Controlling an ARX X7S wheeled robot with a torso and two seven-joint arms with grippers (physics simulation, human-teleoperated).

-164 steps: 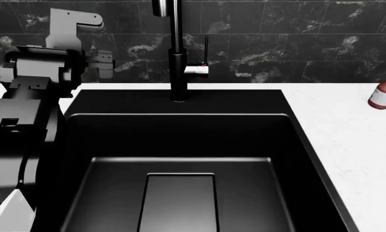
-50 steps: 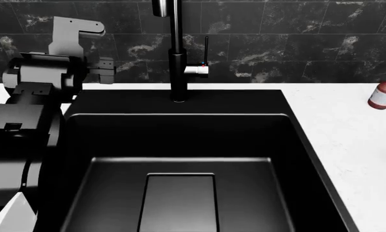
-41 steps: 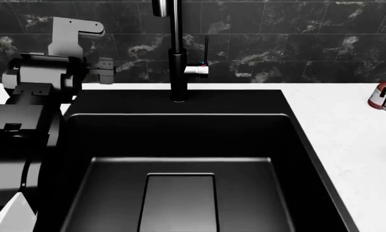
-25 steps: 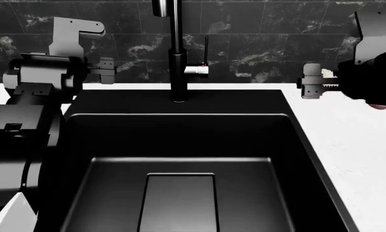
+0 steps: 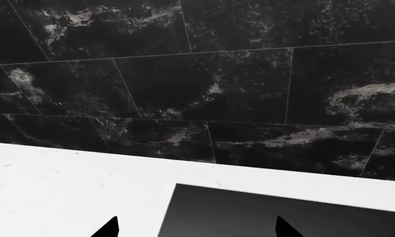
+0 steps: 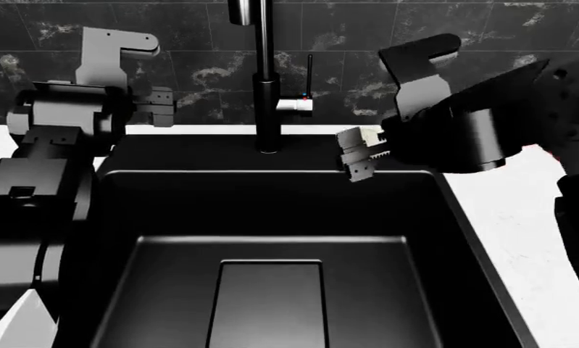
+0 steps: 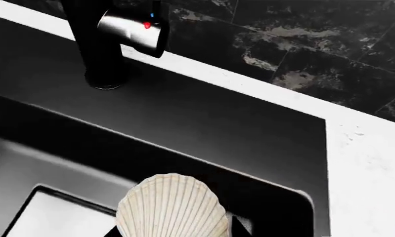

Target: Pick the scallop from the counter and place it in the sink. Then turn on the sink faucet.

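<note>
A large matte-black sink (image 6: 269, 239) fills most of the head view, set in a white counter (image 6: 521, 217) under black marbled wall tiles (image 6: 463, 43); the basin floor with its recessed drain panel lies bare below and ahead of the right pincer.

The right arm, absent from this view a few seconds ago and only edging in from the far side half a second ago, now reaches across the sink's rear right corner; its bulk hides the red-and-white bottle that stood on the counter behind it.

The right pincer (image 6: 359, 156) hangs above the sink's back ledge, just to the right of the sink faucet (image 6: 265, 87); the chrome lever (image 7: 132, 28) with its red dot sits close ahead of it; the pincer is pinching the scallop (image 7: 173, 207), whose cream ribbed fan shows between the dark fingertips in the right wrist view, with the basin beneath it.

The left arm has barely stirred; the left pincer (image 5: 194, 228) shows two dark tips spread well apart with nothing between them, over the sink's rear left corner.

In my judgement the pick is done and the carry is nearly over; letting go here should drop the shell into the basin, and the lever is then within short reach.
</note>
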